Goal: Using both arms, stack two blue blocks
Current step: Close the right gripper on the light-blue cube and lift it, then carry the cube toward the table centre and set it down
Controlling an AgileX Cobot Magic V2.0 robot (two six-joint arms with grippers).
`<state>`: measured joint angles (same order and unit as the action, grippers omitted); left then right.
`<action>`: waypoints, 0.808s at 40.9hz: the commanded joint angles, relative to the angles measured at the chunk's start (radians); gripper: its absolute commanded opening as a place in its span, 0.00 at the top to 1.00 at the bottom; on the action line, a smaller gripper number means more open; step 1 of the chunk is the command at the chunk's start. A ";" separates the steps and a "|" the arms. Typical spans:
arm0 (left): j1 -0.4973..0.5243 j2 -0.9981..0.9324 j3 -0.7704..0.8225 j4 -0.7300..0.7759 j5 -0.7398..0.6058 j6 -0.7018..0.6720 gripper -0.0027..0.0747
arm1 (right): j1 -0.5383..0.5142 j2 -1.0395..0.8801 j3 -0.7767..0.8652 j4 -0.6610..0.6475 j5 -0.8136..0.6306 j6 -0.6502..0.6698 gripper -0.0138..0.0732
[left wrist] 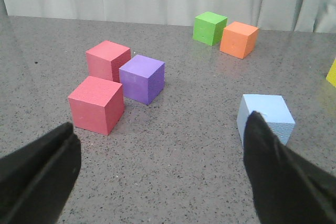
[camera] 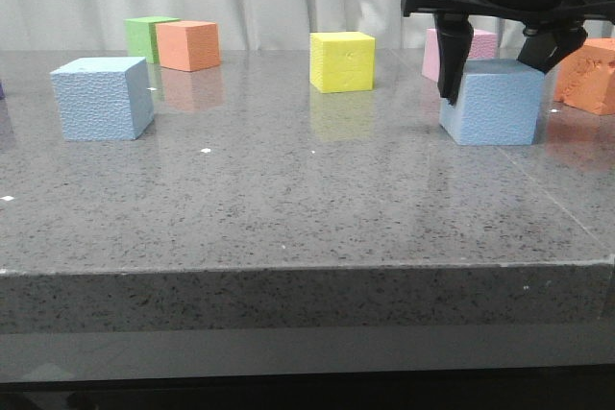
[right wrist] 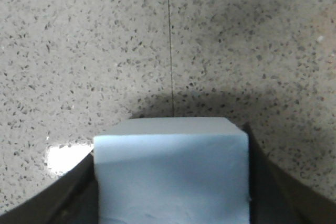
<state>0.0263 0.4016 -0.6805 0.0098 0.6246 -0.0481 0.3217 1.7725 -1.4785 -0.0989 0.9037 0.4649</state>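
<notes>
One blue block (camera: 101, 98) stands alone on the left of the table; in the left wrist view it (left wrist: 268, 114) sits just beyond one fingertip. My left gripper (left wrist: 160, 127) is open and empty above bare table, and is out of the front view. The second blue block (camera: 495, 108) rests on the table at the right. My right gripper (camera: 495, 79) straddles it from above, one finger on each side. In the right wrist view the block (right wrist: 170, 177) fills the gap between the fingers of the gripper (right wrist: 170, 192), touching both.
A yellow cube (camera: 342, 61) stands mid-table at the back, and a pink cube (camera: 480, 45) behind the right gripper. An orange block (camera: 588, 76) is at far right. Orange (camera: 187, 45) and green (camera: 144, 36) cubes are back left. Two red cubes (left wrist: 97, 103) and a purple one (left wrist: 142, 78) lie left.
</notes>
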 commanded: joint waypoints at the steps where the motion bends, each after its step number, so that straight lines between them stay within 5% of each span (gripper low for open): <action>1: -0.007 0.016 -0.027 0.001 -0.074 0.000 0.17 | -0.003 -0.051 -0.036 -0.001 -0.008 0.000 0.40; 17: -0.007 0.016 -0.027 0.001 -0.074 0.000 0.17 | 0.128 -0.061 -0.207 0.004 0.132 0.006 0.40; 33: -0.007 0.016 -0.027 0.001 -0.074 0.000 0.17 | 0.320 0.147 -0.424 -0.117 0.155 0.239 0.40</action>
<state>0.0263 0.4016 -0.6805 0.0098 0.6246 -0.0481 0.6344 1.9424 -1.8390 -0.1733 1.0900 0.6828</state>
